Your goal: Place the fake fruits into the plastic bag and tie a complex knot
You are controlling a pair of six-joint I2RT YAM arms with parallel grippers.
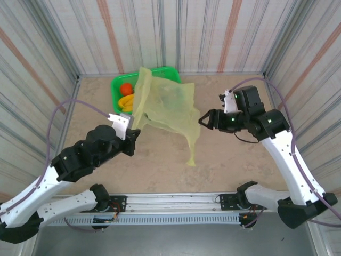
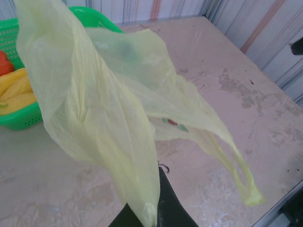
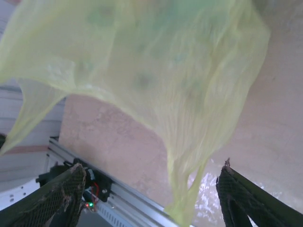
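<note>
Closest to the lens, the left hand was pinching a bunched bit of the plastic bag, fingers pressed together on the film, so the whole bag hung off that one grip above the worktop. The right hand was spread wide with the bag sagging between its fingers, gripping nothing. One handle loop trailed down toward the worktop. The fake fruits all sat in the green basket at the back left, with the bag hanging partly across it.

My worry: a single pinch on film that thin could slip if the arm swung. The mouth looked collapsed too, so any fruit dropped now would probably slide off. The right hand could also snag that loose loop when reaching in.
</note>
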